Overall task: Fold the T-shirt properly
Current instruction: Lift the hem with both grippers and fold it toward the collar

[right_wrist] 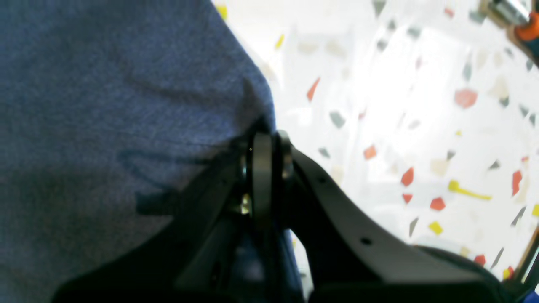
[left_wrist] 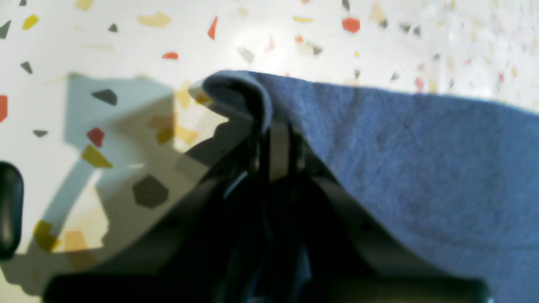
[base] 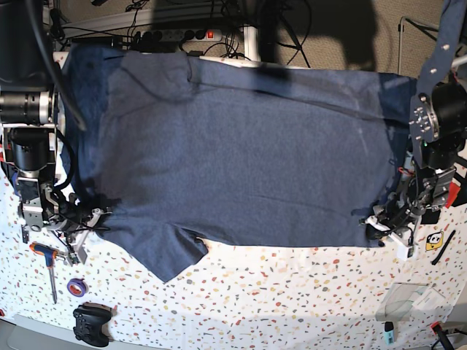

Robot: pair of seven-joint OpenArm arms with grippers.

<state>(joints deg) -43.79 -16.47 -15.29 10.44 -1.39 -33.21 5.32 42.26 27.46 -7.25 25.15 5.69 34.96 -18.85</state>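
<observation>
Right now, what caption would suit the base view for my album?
Two robot arms pinch the near edge of a dark blue T-shirt.

both pincers closed, arms apart.

Matt, softly wrinkled cloth of the T-shirt; smooth, speckled surface of the table.

My base view is looking down from above at a steep slant over the speckled table, taking in both arms from farthest off; my two wrist views are peering down close along the grippers, left and right. All three are sharing the shirt, each wrist view catching its own side edge.
</observation>
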